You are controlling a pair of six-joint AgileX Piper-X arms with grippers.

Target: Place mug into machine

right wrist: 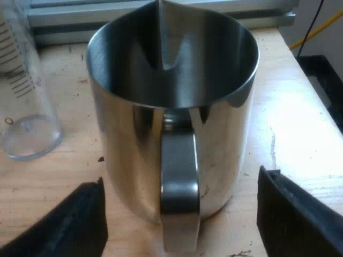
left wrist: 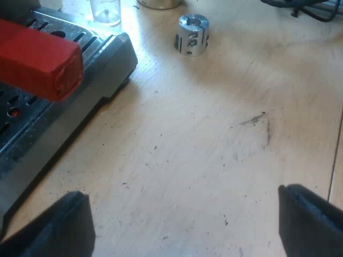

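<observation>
Left gripper [left wrist: 185,230]: jaws released, over the light wooden table [left wrist: 214,160], which is flecked with dark specks. Beyond it are the red handle end [left wrist: 37,59] and a small slotted silver metal cylinder [left wrist: 192,35].

Right gripper [right wrist: 182,225]: jaws released, flanking the upright polished steel mug [right wrist: 128,160] near the table's far edge. A clear graduated measuring glass [right wrist: 27,107] stands just beside it.

A slotted metal cylinder [left wrist: 192,35] stands on the desk [left wrist: 214,160], well ahead of the left end effector [left wrist: 185,222]; a measuring glass [right wrist: 24,96] stands near the right end effector [right wrist: 182,214].
</observation>
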